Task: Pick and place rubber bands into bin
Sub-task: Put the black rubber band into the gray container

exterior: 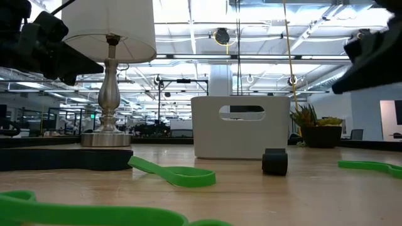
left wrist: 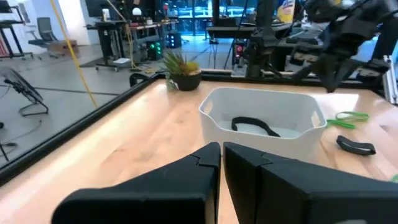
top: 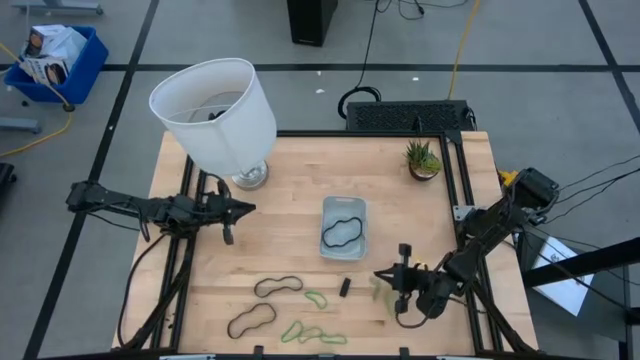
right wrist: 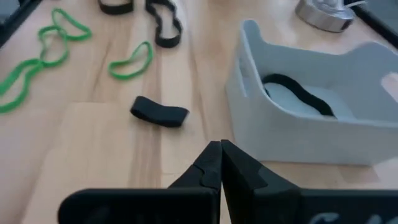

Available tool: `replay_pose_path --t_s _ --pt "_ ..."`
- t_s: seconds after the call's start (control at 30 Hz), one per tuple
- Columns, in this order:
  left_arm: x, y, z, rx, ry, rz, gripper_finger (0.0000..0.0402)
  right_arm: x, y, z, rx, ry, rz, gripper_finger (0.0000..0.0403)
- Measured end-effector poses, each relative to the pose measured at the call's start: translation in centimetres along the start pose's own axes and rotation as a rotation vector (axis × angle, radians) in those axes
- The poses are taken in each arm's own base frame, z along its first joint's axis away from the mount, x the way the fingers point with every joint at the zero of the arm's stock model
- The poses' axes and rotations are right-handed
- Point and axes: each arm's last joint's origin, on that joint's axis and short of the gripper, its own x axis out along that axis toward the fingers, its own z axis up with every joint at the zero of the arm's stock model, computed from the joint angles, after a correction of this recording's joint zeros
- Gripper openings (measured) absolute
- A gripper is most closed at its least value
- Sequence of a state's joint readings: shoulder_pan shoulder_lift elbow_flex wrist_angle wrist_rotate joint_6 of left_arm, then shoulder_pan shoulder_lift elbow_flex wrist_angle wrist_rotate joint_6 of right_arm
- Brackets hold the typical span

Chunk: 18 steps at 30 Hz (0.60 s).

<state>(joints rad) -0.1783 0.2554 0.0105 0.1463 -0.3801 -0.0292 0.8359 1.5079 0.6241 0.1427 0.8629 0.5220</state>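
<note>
The clear bin [top: 344, 226] sits mid-table with one black rubber band [top: 342, 232] lying in it; the band also shows in the right wrist view [right wrist: 298, 93]. Two black bands [top: 277, 286] [top: 251, 319] and several green bands [top: 317, 297] [top: 312, 334] lie flat on the near part of the table. Another green band [top: 384, 291] lies on the table near my right gripper [top: 380, 274]. That gripper is shut and empty, raised above the table to the right of the bin's near end. My left gripper [top: 250, 208] is shut and empty, left of the bin.
A small, wide black rubber band lies between the bin and the green bands. A white-shaded lamp [top: 215, 115] stands at the far left and a small potted plant [top: 423, 158] at the far right. A blue crate [top: 55, 60] stands on the floor.
</note>
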Motion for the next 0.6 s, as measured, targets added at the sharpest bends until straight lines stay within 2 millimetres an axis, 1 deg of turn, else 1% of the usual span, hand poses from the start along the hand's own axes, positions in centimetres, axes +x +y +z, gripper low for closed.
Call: replay_pose_path --t_s 0.1,0.2,0.33,0.4,0.47,0.6 --pt "0.0 0.0 0.1 0.008 -0.005 0.003 0.0026 -0.1 -1.4 -1.7 0.078 -0.061 0.041 0.0" --pt "0.0 0.0 0.1 0.056 -0.005 0.003 0.0026 -0.1 -3.0 -2.8 0.118 -0.135 0.118 0.0" --pt "0.0 0.0 0.1 0.101 -0.006 0.004 0.0026 -0.5 -5.2 -2.8 0.106 -0.296 0.203 0.0" --pt "0.0 0.0 0.1 0.104 -0.006 0.004 0.0026 -0.5 -6.5 -2.8 0.091 -0.35 0.203 0.0" --pt "0.0 0.0 0.1 0.11 -0.007 0.003 0.0026 -0.2 -7.8 -2.7 0.092 -0.366 0.18 0.0" --pt "0.0 0.0 0.1 0.119 -0.007 0.004 0.0026 -0.1 -9.9 -2.6 0.06 -0.384 0.221 0.0"
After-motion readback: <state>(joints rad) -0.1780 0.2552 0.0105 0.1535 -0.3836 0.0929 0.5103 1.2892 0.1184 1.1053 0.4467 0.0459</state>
